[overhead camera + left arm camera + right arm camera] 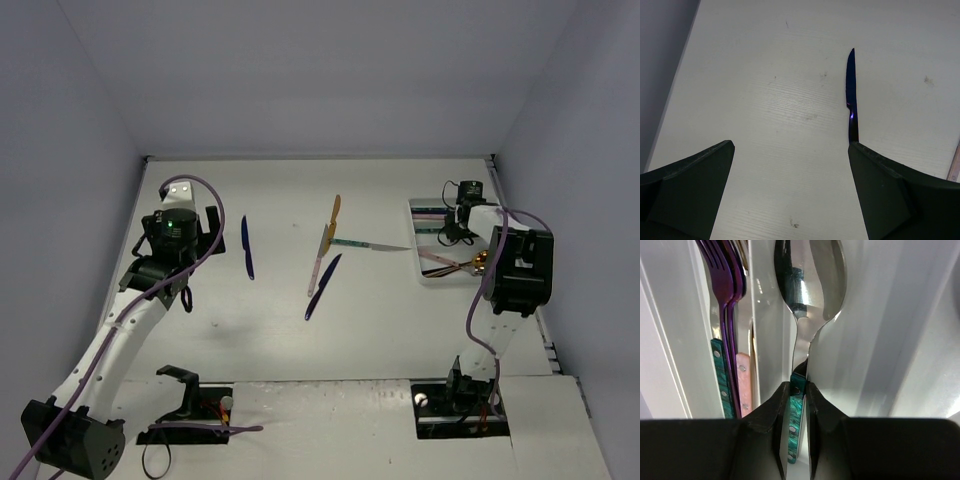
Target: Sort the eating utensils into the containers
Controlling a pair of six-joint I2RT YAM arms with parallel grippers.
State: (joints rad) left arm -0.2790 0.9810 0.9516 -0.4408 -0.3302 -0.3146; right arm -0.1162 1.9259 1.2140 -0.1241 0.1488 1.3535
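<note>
Beneath the right gripper (799, 385) the white tray (875, 315) is seen, its long compartments running away from the fingers. Purple forks (727, 285) are laid in the compartment to the gripper's left. The jaws are closed tight on the teal handle of a silver spoon (810, 270), whose bowl points ahead and hangs in the compartment next to the forks. Whether the bowl touches the floor cannot be told.

If the spoon is released from a height or at a tilt, it may be bounced against the divider on the gripper's left, or left propped on it. A sideways drift before release could put it among the forks. Should the fingers be lowered further, the walls could be struck and the tray shoved.

Ahead and to the right of the left gripper (791, 145), whose jaws are spread wide with nothing held, a dark blue knife (852, 95) lies flat, its near end hidden behind the finger on that side. A descent from this offset would likely land that finger on the knife rather than astride it, so it might be pushed or spun away. Being thin and flat, it may also be slipped over when the jaws are closed.
</note>
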